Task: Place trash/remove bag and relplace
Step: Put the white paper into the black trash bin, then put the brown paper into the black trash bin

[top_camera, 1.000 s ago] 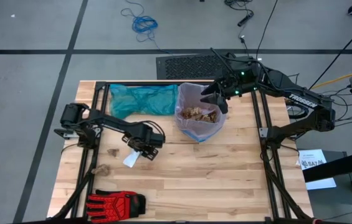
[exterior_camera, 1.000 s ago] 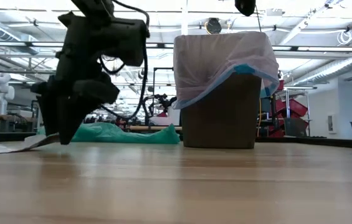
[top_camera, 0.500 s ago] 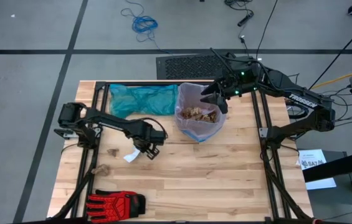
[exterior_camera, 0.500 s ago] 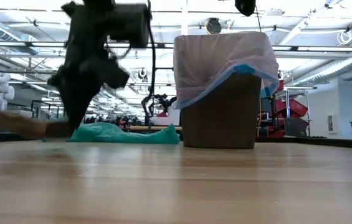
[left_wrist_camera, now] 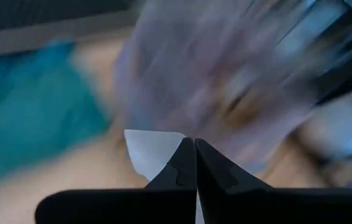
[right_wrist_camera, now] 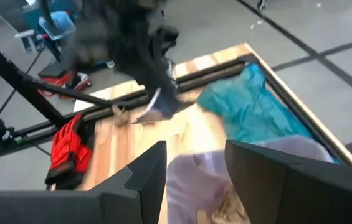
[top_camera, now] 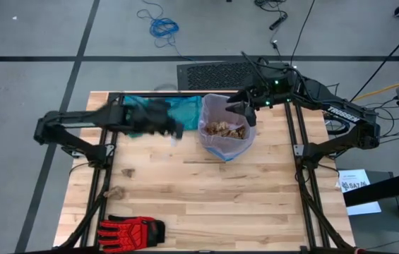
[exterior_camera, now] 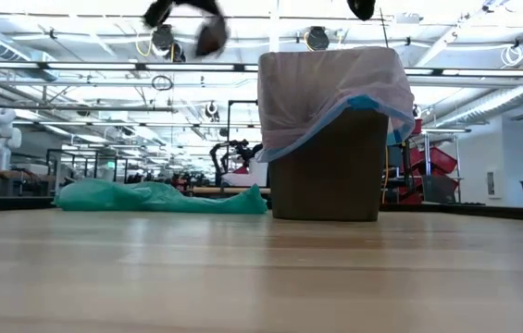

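At the worktop's [top_camera: 206,190] near left corner lies a red and black glove [top_camera: 132,229]. Just beyond it, close to the left edge, sit two small brown scraps [top_camera: 117,191], apart from each other.

Farther in, above the left half of the worktop, the left tool [top_camera: 174,131] is raised clear of the surface and shows as a blur in the high view. Its wrist view has the two dark fingers [left_wrist_camera: 182,163] pressed together on a small white piece of paper [left_wrist_camera: 151,149], which sticks out to one side of the tips. The low view catches only the tool's blurred underside at the top of the picture, to the left of the bin.

The bag [top_camera: 224,127], a pale pink-lavender liner with a blue drawstring, is fitted in a brown bin [exterior_camera: 326,166] standing toward the far edge, a little right of the middle. Its rim is folded down over the bin's outside, hanging lower on one side, and brown crumpled trash [top_camera: 222,129] lies inside. The left tool with its paper is just beside the bag's left rim, short of the opening.

The right tool [top_camera: 241,111] hangs over the bag's far right rim, its fingers [right_wrist_camera: 144,171] spread apart with nothing between them, the bag's mouth directly below.

Along the far edge, left of the bin, a teal-green plastic bag [top_camera: 160,111] lies flattened on the wood.
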Tool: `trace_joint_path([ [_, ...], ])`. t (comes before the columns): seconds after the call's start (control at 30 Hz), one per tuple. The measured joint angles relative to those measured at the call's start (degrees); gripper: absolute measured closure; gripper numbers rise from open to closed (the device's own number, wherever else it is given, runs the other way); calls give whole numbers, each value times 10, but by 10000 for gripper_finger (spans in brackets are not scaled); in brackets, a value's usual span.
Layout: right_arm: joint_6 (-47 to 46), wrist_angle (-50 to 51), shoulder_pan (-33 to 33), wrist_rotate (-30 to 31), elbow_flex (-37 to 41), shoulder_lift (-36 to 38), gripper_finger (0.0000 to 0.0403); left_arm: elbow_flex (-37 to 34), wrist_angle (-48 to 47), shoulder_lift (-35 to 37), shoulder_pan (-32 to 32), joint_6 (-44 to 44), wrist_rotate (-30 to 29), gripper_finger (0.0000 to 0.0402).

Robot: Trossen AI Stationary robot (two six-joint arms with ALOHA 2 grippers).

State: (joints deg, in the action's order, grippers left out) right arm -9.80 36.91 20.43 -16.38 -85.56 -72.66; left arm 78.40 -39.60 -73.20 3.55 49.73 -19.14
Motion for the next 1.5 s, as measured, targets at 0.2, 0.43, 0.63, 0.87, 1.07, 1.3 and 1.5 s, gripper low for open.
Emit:
trace_joint_path([
  [0.2, -2, -41, 0, 3, 0, 0, 245, 9, 252, -14, 54, -106, 68, 401],
  [0.43, -17, -60, 1, 28, 0, 0, 245, 9, 351, -93, 82, -126, 160, 401],
  [0.63, -16, -64, 1, 31, 0, 0, 245, 9, 364, -144, 87, -131, 181, 382],
  [0.87, -16, -72, 1, 31, 0, 0, 245, 9, 367, -154, 109, -133, 246, 293],
  [1.07, -16, -72, 1, 31, 0, 0, 245, 49, 238, -122, 133, -168, 343, 257],
  [1.3, -15, -83, 1, 30, 0, 0, 245, 198, -230, -83, 84, -228, 303, 359],
  [1.5, -15, -85, 1, 30, 0, 0, 245, 227, -502, -71, -7, -187, 298, 397],
])
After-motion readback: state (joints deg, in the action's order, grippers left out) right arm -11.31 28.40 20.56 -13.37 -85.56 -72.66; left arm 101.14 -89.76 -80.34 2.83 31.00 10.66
